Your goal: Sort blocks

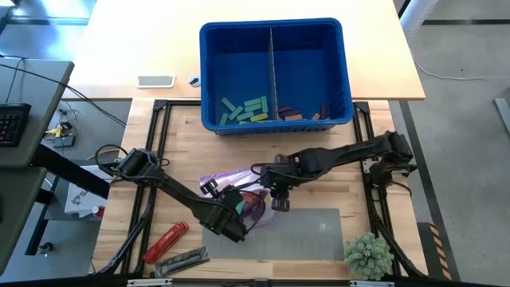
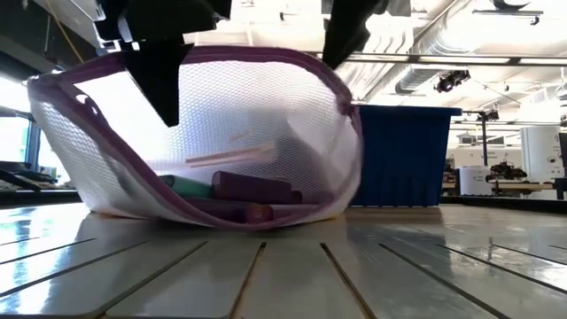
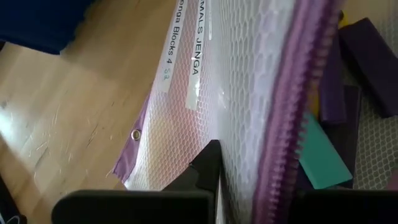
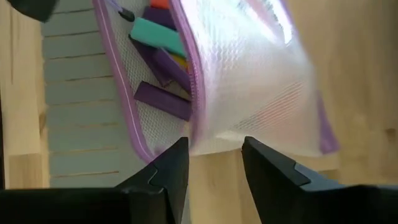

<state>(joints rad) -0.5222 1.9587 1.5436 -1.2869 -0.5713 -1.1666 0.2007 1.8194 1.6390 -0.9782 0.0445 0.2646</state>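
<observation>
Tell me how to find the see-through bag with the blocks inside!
Start at the big blue bin at the far side of the wooden table, then come toward the middle, where the two dark arms meet. The mesh bag lies there, held up by the left gripper. It is the only soft white netting with a purple zipper edge; the bin's blocks lie loose.

Two white label strips stand on the mesh pouch just ahead of the left gripper's fingers. One reads "Jenga Blocks 4"; the other, partly cut off, reads "...MALS JENGA". No other text can be read.
</observation>
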